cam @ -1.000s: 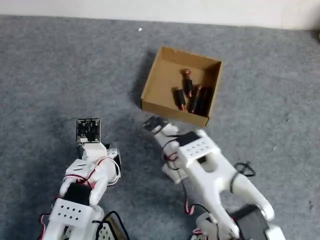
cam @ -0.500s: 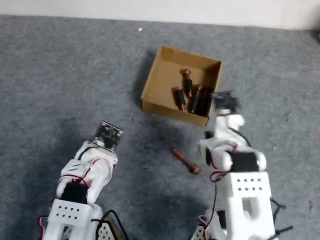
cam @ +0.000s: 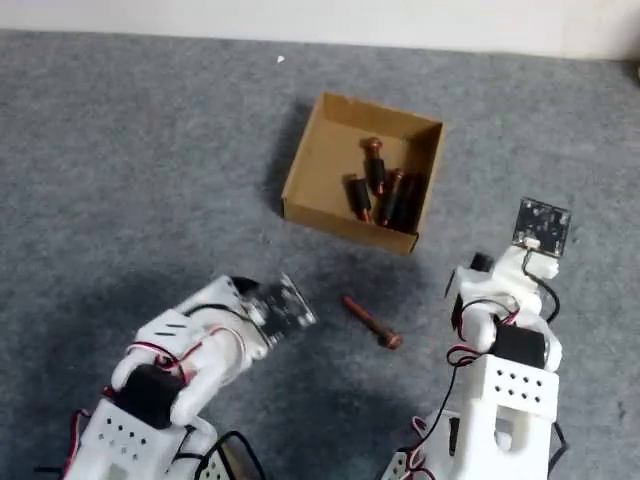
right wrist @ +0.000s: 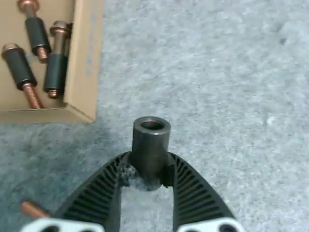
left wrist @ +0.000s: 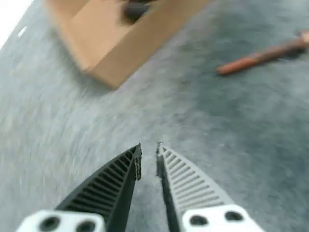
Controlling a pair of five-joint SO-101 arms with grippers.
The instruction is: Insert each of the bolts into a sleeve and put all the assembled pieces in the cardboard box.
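high view: the cardboard box [cam: 318, 165] sits above centre, assembled pieces [cam: 382, 192] inside. lower left, the left gripper [left wrist: 148, 153] is slightly ajar and empty. lower right, the right gripper [right wrist: 148, 163] clamps a sleeve [right wrist: 151, 140]. a loose bolt [cam: 371, 322] lies on the carpet [cam: 150, 150] between them.

A small robotics workspace, likely a lab or hobby room. Grey short-pile carpet [cam: 120, 150] covers the whole work surface and meets a plain white wall [cam: 300, 15] along the far edge. Two white plastic robot arms, the left arm [cam: 165, 375] and the right arm [cam: 505, 385], show exposed red and black wiring. A plain cardboard box [cam: 345, 222] holds copper-coloured bolts [cam: 373, 148] in dark sleeves [cam: 358, 192].
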